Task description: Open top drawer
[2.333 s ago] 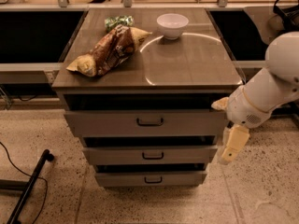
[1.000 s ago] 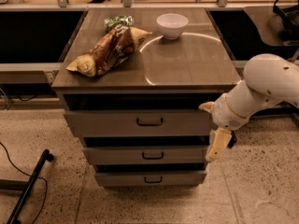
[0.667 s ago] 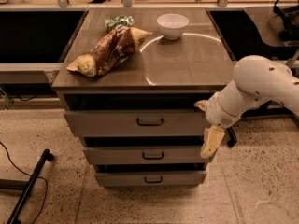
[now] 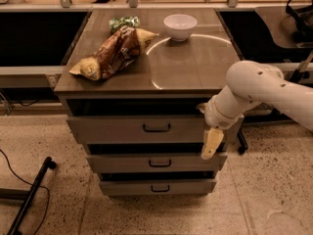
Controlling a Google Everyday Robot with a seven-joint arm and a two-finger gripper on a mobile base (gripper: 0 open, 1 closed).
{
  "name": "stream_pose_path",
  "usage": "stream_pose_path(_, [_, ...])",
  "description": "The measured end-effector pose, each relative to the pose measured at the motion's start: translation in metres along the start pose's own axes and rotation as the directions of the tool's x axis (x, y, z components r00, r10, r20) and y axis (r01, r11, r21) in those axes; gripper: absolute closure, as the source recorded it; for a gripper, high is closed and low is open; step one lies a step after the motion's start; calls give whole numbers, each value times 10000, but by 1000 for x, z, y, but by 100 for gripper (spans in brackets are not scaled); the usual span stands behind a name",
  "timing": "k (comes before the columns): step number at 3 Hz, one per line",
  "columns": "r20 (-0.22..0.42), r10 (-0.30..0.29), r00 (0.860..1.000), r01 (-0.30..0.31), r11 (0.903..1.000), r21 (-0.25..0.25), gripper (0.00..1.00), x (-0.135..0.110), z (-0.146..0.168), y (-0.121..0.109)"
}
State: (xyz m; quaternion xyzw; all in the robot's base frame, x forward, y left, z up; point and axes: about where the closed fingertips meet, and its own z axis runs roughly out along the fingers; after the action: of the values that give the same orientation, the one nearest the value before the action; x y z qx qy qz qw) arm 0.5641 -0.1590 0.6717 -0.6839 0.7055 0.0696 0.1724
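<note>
We read no legible text, label, brand, number or sign, print on the snack bag (image 4: pixel 115 53) lying on the cabinet top (image 4: pixel 195 67) not readable to us, gripper (image 4: pixel 209 148) noted hanging before the right end of the top drawer (image 4: pixel 112 129) front

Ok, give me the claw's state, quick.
Claw: open. It hangs pointing down at the right end of the top drawer, away from the black handle.

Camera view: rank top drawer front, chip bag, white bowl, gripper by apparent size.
1. top drawer front
2. chip bag
3. white bowl and gripper, at the drawer's right end: too alike to rank.
</note>
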Motion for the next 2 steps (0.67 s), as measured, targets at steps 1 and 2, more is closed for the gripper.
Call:
stream_pose_path(1, [-29,-48,10000,48,9999,-155,18,-1,15,-9])
stream_pose_path(2, [124,-97,9999,97,9999,-26,49,0,9,0])
